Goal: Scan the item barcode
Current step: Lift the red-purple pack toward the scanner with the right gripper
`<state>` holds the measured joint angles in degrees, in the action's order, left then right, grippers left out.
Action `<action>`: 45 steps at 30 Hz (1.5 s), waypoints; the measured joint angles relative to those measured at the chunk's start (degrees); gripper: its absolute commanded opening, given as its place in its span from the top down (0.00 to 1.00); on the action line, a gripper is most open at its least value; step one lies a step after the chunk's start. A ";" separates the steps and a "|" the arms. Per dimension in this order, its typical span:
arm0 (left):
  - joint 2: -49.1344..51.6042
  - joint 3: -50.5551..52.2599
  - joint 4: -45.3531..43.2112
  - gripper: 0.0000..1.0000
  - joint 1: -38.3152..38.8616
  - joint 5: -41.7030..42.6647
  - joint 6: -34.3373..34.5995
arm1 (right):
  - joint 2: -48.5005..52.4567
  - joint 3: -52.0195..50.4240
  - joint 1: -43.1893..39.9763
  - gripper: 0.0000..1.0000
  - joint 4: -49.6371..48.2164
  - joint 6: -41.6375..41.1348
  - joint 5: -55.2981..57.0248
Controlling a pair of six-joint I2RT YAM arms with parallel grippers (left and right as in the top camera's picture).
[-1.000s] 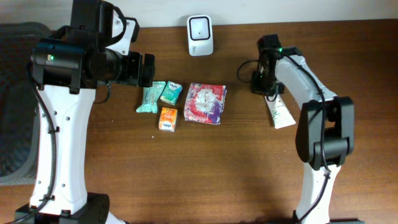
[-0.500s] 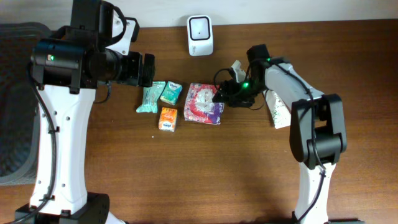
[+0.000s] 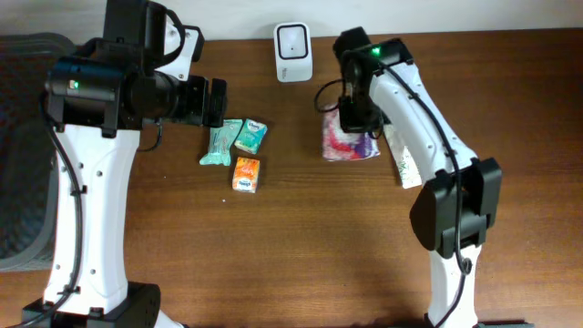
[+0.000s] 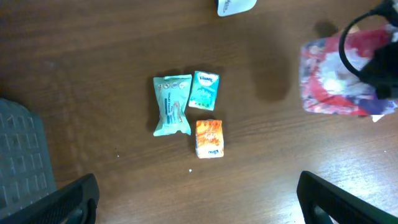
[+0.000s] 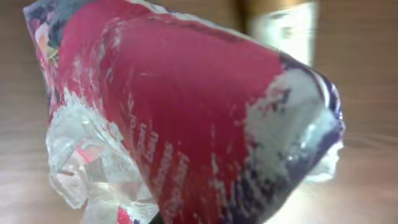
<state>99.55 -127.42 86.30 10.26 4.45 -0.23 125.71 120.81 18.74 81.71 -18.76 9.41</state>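
Right gripper [image 3: 352, 117]: jaws pressed together, pinching the top of the packet [image 3: 350, 144].
Packet: held aloft, near the scanner [image 3: 293, 52], to its right.
Handling: probably light, soft crinkly film, likely slippery; best gripped at a gathered fold or seam.
Left gripper [image 3: 221, 102]: jaws spread, empty, above the small packs [image 3: 239, 146].

The table [image 3: 301, 255] is dark brown wood, smooth, with a low sheen. On the right, the red packet [image 3: 348, 146] is thin, crinkled plastic film, glossy on its folds. The scanner [image 3: 293, 41] at the far edge is smooth white plastic. The teal sachet [image 3: 219, 142] looks duller, slightly wrinkled.
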 measured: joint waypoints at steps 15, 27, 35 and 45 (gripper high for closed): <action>0.00 0.00 0.07 0.01 0.00 0.02 0.00 | 4.70 2.71 13.46 0.09 -9.01 -0.55 -9.51; 0.00 0.00 0.00 0.01 0.00 0.00 0.00 | 4.92 -3.41 -11.85 0.10 -11.47 15.61 -35.58; 0.00 0.00 0.04 0.01 0.00 0.00 0.00 | 5.51 -21.49 -9.64 0.22 -34.10 12.26 -49.29; 0.00 0.00 0.04 0.01 0.00 0.00 0.00 | 4.85 -17.00 -5.70 0.96 -36.33 8.72 -50.07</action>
<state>99.55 -127.42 86.35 10.26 4.45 -0.23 130.56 103.81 13.04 45.39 -10.04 -40.66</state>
